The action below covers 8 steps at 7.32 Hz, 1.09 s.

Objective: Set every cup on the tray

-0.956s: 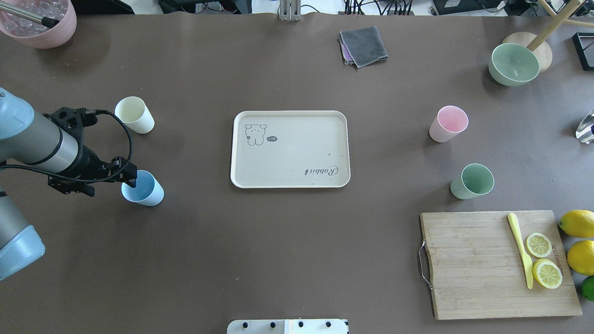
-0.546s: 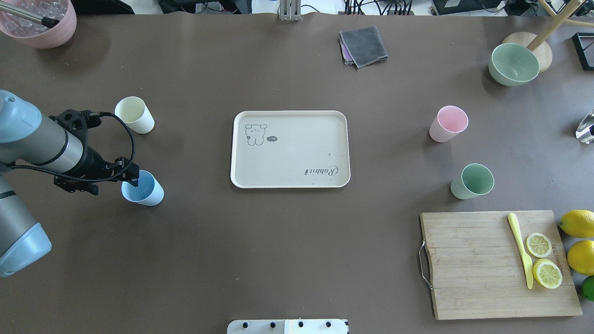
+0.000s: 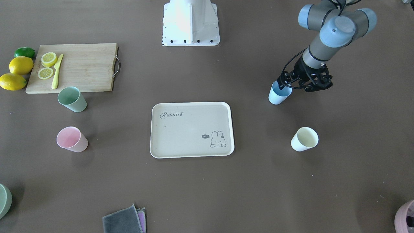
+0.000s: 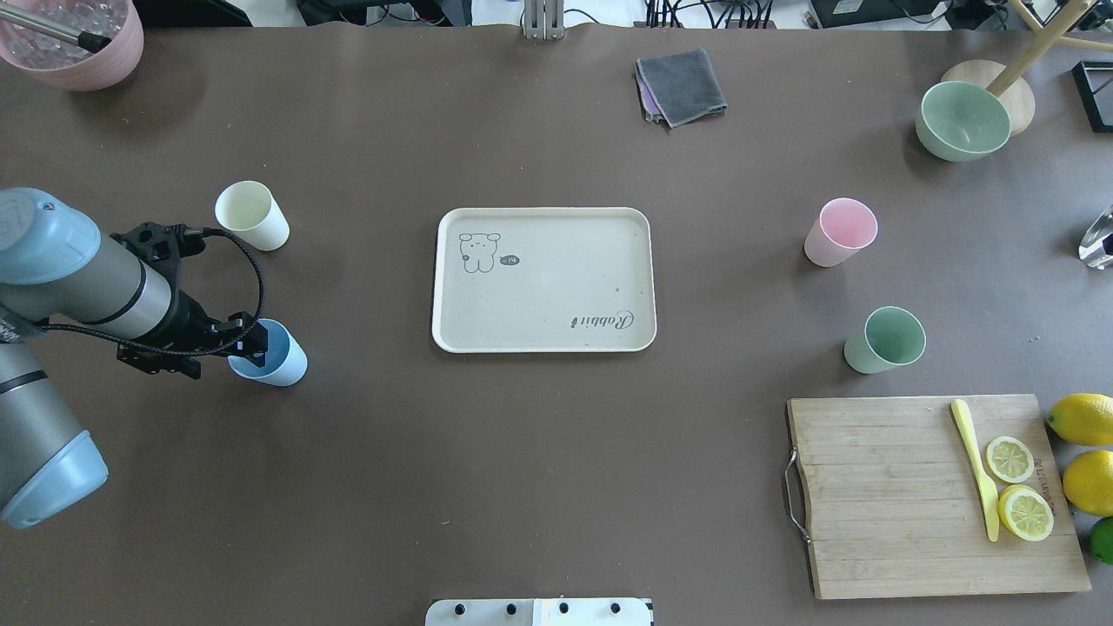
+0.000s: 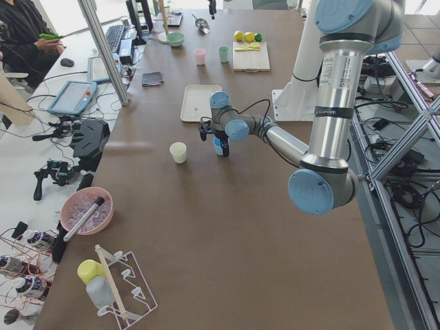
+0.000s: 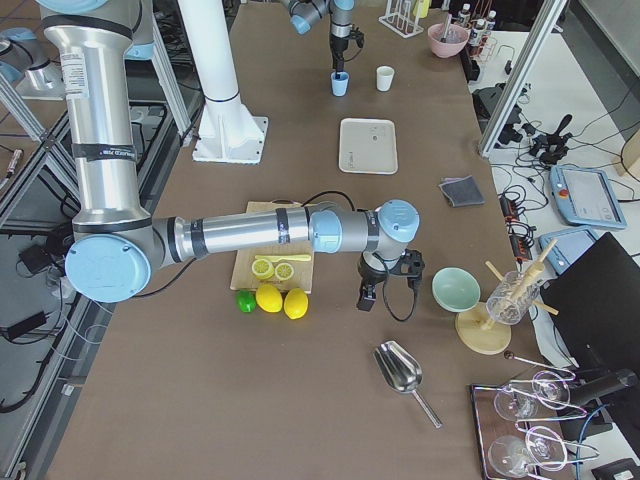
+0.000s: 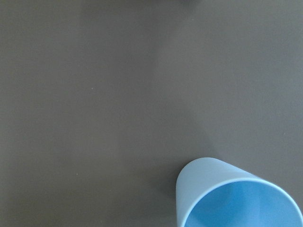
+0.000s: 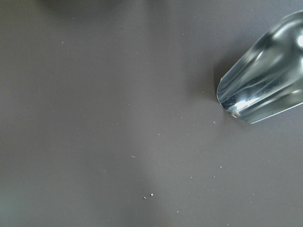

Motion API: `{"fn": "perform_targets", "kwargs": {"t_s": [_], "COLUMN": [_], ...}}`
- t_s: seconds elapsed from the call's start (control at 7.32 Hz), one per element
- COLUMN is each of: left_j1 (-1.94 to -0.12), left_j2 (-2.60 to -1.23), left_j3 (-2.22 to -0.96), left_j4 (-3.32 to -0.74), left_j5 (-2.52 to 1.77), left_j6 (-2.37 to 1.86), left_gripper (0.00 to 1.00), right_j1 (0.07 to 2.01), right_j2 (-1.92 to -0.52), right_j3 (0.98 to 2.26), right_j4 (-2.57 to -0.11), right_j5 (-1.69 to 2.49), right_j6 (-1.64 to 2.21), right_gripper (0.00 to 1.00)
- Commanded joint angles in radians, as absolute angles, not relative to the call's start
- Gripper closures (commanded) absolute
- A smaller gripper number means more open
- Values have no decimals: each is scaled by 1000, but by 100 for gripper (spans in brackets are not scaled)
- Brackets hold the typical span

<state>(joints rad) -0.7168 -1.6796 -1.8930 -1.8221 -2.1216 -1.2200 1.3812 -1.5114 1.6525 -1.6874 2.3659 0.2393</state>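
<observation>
The left end effector (image 4: 249, 341) hangs at the near rim of the blue cup (image 4: 283, 358), one finger seemingly inside the wall and one outside; whether it has pinched yet I cannot tell. A good grasp wants the wall seated deep between the fingers, a gentle squeeze, then a straight lift so the light cup does not tip. The tray (image 4: 556, 287) lies on the tabletop well beyond the cup from the end effector, bare, while the cream cup (image 4: 252, 215) stands nearby to one side
</observation>
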Motion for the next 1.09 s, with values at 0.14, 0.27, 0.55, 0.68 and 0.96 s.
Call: {"fn": "perform_targets", "kwargs": {"t_s": [0.14, 0.27, 0.55, 0.68, 0.96], "left_j1": [-715, -715, -768, -770, -764], "left_j2": [-1683, -1689, -1692, -1736, -1926], "left_j3": [-1890, -1897, -1940, -1930, -1837], "left_j4": [-1825, -1830, -1807, -1775, -1656], "left_j5": [-2125, -2137, -2245, -2244, -2238], "left_j6": [-1223, -1224, -1233, -1235, -1256], "left_gripper": [100, 100, 100, 100, 100], "right_j1": [1381, 1381, 1381, 1382, 1382], "right_j2": [-1511, -1511, -1511, -1511, -1511], "right_j3": [1651, 1652, 1649, 1654, 1673], "right_j4": [-1687, -1687, -1687, -1687, -1686], "right_j5": [2381, 2381, 2379, 2382, 2402], "right_j6": [239, 239, 239, 238, 239], "right_gripper": [0, 0, 0, 0, 0]}}
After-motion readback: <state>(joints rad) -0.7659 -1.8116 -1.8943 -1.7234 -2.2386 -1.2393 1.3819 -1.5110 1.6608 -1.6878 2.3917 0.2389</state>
